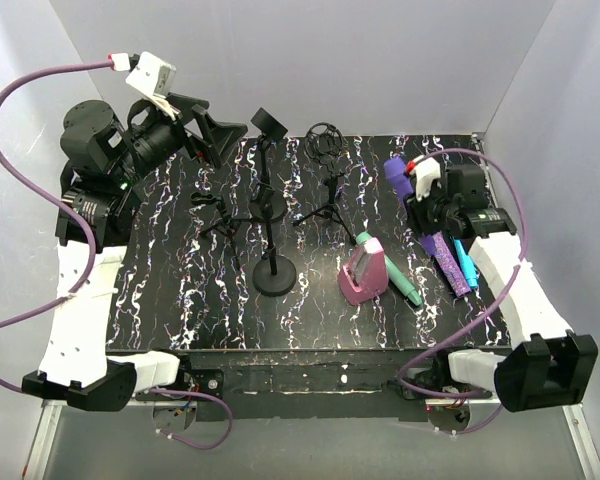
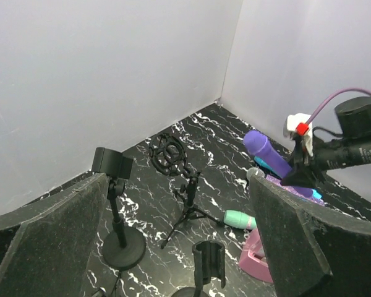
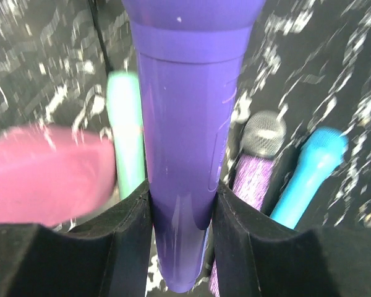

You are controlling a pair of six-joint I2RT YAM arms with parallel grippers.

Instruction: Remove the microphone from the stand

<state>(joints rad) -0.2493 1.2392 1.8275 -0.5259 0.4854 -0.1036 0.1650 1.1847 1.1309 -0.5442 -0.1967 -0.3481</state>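
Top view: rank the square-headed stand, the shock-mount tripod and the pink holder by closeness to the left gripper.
1. Square-headed stand, just right of the left gripper, at the back.
2. Shock-mount tripod, farther right along the back.
3. Pink holder, right of centre, toward the front.

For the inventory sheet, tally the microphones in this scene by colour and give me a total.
plain purple microphone: 1
glittery purple microphone: 1
blue microphone: 1
mint green microphone: 1
Total: 4
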